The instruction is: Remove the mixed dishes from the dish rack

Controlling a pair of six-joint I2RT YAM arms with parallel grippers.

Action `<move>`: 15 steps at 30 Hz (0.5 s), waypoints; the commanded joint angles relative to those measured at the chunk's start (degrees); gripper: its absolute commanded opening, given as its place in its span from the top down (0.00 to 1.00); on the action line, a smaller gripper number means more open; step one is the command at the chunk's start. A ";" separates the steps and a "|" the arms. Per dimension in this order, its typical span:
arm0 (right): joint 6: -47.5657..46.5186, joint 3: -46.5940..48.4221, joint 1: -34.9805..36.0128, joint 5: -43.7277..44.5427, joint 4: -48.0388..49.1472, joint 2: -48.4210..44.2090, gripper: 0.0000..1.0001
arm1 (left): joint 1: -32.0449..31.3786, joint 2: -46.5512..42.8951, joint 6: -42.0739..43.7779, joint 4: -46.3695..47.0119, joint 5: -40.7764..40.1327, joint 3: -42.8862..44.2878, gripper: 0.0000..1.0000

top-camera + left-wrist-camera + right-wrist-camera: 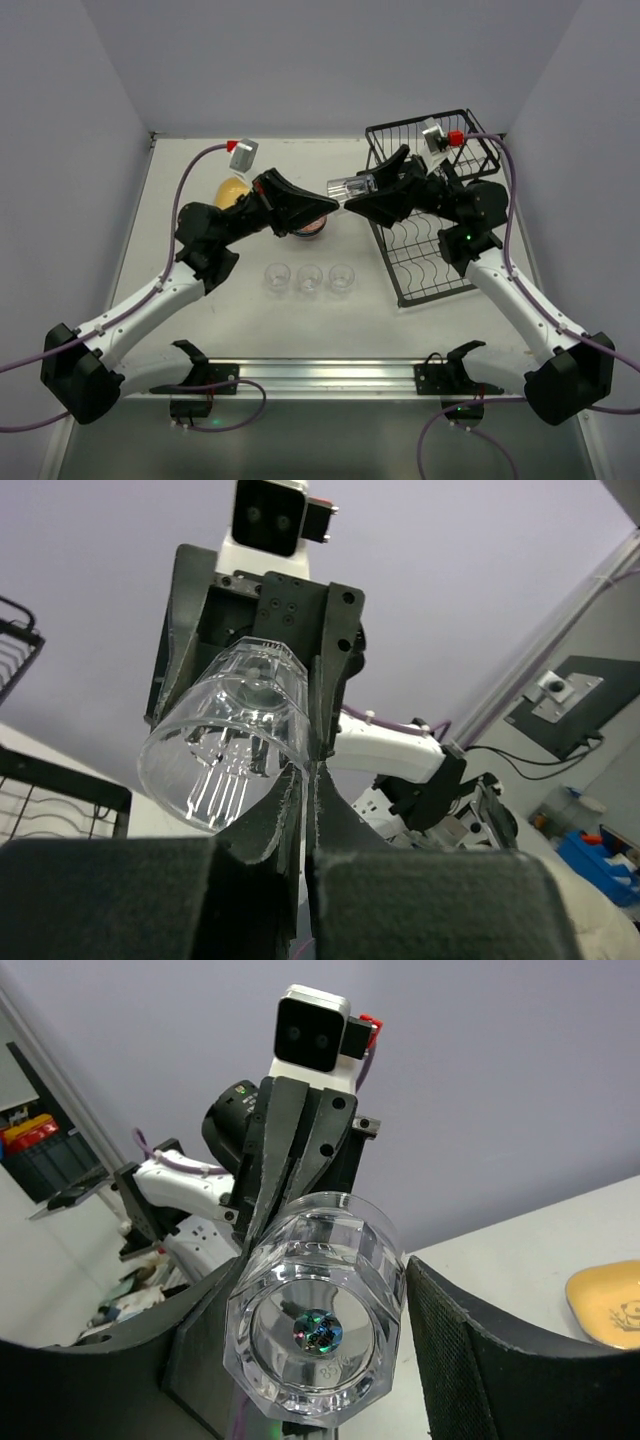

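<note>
A clear drinking glass (350, 187) hangs on its side in mid-air between my two grippers. My left gripper (333, 206) is shut on its rim wall; in the left wrist view the nearly closed fingertips (308, 770) pinch the glass (225, 745) at its edge. My right gripper (367, 190) surrounds the glass base (320, 1325), with a small gap showing between the glass and its right finger (470, 1350). The black wire dish rack (432, 262) stands at the right, its lower tray showing no dishes.
Three clear glasses (309, 279) stand in a row on the table in front of the arms. A reddish-pink bowl (313, 228) sits under the left gripper. A yellow plate (232, 190) lies behind the left arm and shows in the right wrist view (605, 1305).
</note>
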 commanded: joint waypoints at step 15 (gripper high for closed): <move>-22.20 4.27 0.84 34.45 -48.28 -6.29 0.01 | 0.69 -6.67 34.16 -78.35 -59.80 16.43 1.00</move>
